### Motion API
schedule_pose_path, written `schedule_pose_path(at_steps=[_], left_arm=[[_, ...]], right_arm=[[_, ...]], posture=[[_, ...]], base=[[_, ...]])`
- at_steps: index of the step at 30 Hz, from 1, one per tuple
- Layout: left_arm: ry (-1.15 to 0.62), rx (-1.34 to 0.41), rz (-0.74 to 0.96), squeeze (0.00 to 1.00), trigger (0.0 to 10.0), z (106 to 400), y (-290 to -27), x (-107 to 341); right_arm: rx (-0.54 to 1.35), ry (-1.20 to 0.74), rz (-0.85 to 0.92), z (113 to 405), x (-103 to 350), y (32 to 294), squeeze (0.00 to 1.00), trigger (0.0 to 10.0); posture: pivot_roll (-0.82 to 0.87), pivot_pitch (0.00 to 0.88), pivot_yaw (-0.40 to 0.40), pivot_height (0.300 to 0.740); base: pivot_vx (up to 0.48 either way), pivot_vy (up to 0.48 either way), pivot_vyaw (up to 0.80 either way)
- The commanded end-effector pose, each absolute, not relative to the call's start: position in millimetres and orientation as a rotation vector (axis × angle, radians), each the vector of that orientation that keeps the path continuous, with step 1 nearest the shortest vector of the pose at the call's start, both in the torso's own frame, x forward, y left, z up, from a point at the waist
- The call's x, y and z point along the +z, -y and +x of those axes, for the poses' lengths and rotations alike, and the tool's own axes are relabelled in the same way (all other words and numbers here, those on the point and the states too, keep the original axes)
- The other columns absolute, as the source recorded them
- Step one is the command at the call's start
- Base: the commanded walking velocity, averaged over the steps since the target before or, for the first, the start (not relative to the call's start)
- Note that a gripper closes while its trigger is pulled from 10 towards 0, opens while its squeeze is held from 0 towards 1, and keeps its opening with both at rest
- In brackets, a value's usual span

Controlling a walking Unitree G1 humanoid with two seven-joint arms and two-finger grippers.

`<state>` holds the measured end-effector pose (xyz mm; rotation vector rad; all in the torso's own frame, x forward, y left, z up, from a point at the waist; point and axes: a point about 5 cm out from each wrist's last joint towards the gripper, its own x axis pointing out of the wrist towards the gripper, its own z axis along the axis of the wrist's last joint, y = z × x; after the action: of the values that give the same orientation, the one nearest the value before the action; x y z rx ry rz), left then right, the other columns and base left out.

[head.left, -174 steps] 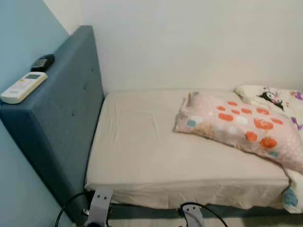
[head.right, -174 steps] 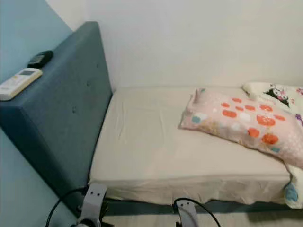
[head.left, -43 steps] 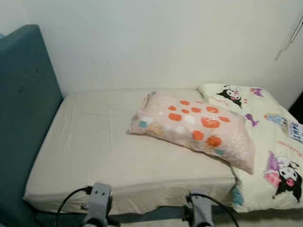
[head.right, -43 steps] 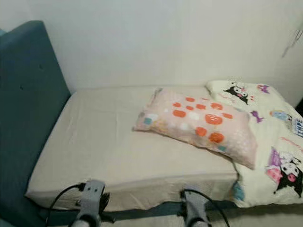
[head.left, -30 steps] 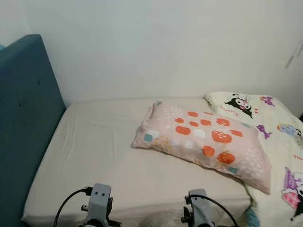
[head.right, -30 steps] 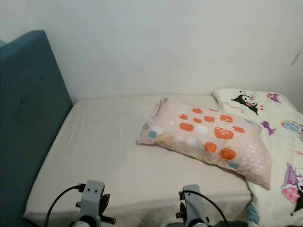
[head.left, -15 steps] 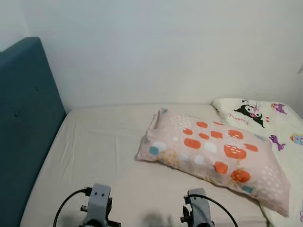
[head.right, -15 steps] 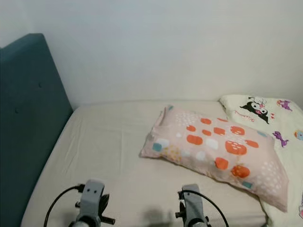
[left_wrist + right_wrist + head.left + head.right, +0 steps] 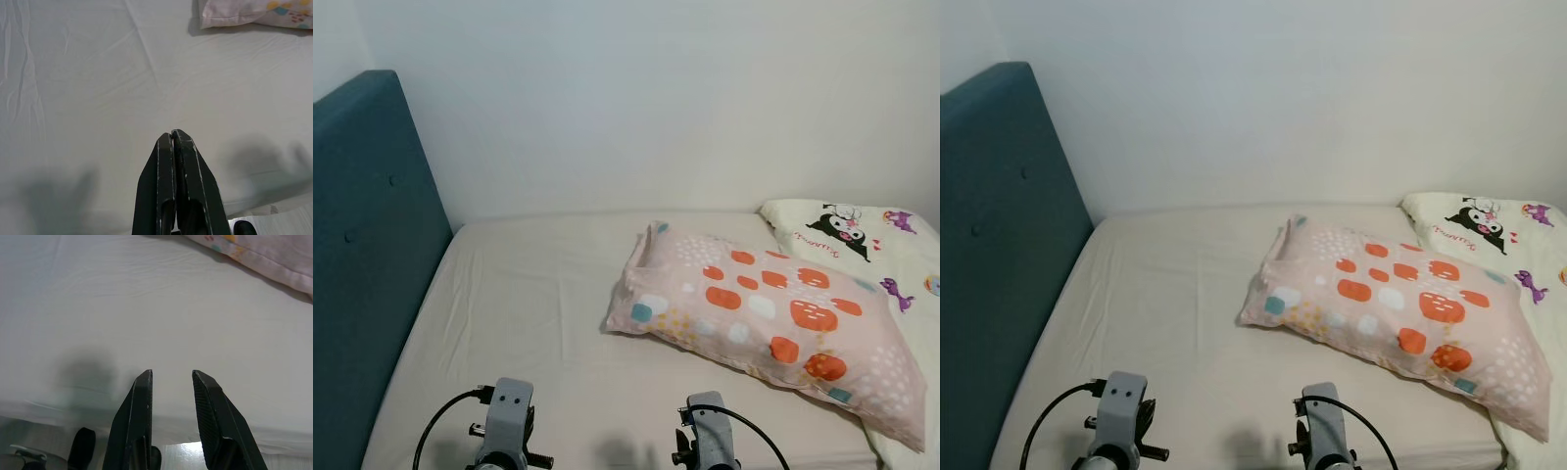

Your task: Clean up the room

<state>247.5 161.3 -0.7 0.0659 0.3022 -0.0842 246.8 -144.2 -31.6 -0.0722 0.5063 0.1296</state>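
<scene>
A pink pillow (image 9: 764, 318) with orange and white spots lies askew on the cream bed sheet (image 9: 529, 323), right of the middle. A cartoon-print blanket (image 9: 871, 245) is bunched at the far right. Both my wrists show at the bottom edge of the eye views, over the near side of the bed. My left gripper (image 9: 172, 134) hangs above bare sheet with its black fingers pressed together and nothing in them. My right gripper (image 9: 172, 374) is open above the sheet, and the pillow's edge (image 9: 254, 254) lies beyond it.
A tall teal padded headboard (image 9: 362, 255) stands along the left side of the bed. A plain white wall (image 9: 656, 98) runs behind the bed. The mattress's near edge and a strip of shiny floor (image 9: 181, 453) sit under the grippers.
The camera has swung right and come closer to the bed: the remote controls on the headboard have left view, and the pillow now sits larger and nearer. The grippers have risen a little.
</scene>
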Motion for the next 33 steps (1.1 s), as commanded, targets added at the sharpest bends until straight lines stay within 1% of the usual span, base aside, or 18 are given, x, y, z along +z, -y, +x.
schedule_pose_path(at_steps=[1, 9, 14, 17, 33], left_arm=[[-0.341, -0.09, 0.088, 0.0, 10.0, 242.3, -163.2, -8.4], [-0.33, -0.119, 0.108, 0.0, 10.0, 243.4, -160.9, -6.5], [-0.332, -0.131, 0.121, 0.0, 10.0, 243.3, -159.3, -6.6], [-0.336, -0.118, 0.103, 0.0, 10.0, 243.1, -159.2, -7.4], [-0.358, -0.092, 0.112, 0.0, 10.0, 242.5, -164.1, -9.5]], right_arm=[[0.121, -0.538, -0.061, 242.0, -36.6, 145.4, 0.0, 10.0], [0.144, -0.528, -0.086, 243.6, -35.3, 144.2, 0.0, 10.0], [0.153, -0.533, -0.102, 243.5, -35.6, 142.8, 0.0, 10.0], [0.131, -0.528, -0.053, 242.8, -35.6, 142.8, 0.0, 10.0], [0.124, -0.533, -0.067, 242.0, -36.4, 145.2, 0.0, 10.0]], posture=[[0.03, 0.102, -0.047, 0.74], [0.03, 0.097, -0.046, 0.74], [0.03, 0.098, -0.043, 0.74], [0.03, 0.1, -0.044, 0.74], [0.03, 0.109, -0.042, 0.74]], base=[[0.0, 0.0, 0.0], [0.0, 0.0, 0.0], [0.0, -0.48, 0.73], [0.0, -0.386, 0.0], [0.0, 0.0, 0.0]])
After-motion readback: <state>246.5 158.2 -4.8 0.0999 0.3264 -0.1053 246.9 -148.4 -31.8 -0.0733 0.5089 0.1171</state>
